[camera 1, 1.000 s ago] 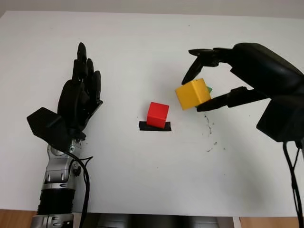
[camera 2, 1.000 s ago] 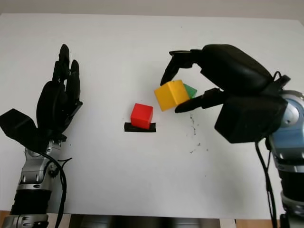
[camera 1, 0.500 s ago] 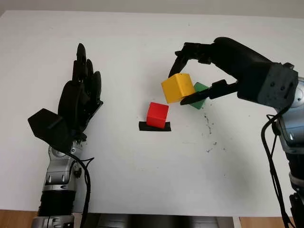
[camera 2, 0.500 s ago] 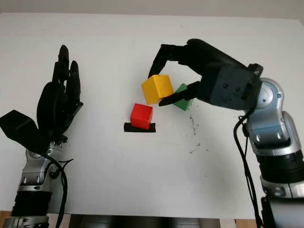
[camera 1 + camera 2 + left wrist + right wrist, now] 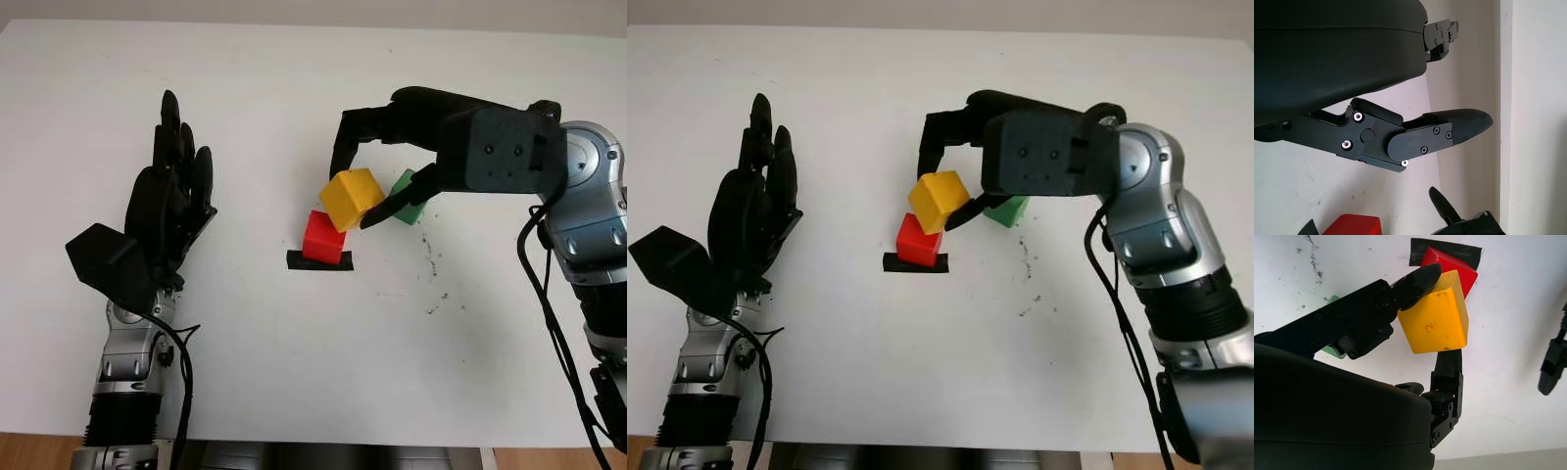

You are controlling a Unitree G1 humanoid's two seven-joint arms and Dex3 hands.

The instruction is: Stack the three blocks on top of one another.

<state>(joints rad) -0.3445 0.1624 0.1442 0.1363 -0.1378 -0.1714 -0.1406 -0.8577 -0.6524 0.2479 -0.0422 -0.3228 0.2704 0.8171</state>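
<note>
Three blocks in play on the white table [image 5: 294, 392]. Red block [image 5: 324, 237] seated on a strip of black tape [image 5: 318, 260] near the table's middle, upright, one face toward the camera. Yellow block [image 5: 351, 199] held aloft and tilted, pinched by the right hand [image 5: 431, 147] between fingers [image 5: 1415, 281] on opposite faces, its lower corner just over the red block's upper right edge; contact between the two not clear from the head views, though in the right wrist view yellow overlaps red with a corner hanging close above it. Green block [image 5: 408, 198] lying on the table just beyond the yellow one on the robot's right, partly hidden behind the lower finger of the right hand, apart from the red block. Right arm reaching in from the right, silver forearm bent, hand shell turned toward the table's centre. Left hand [image 5: 167, 211] raised well to the left of the blocks, unclenched and holding nothing, fingertips toward the far edge of the table, well apart from every block. Small dark specks [image 5: 431, 264] scattered on the table surface to the right of the tape. Corner of the red block [image 5: 1352, 226] also visible past the left hand's finger [image 5: 1449, 129].
</note>
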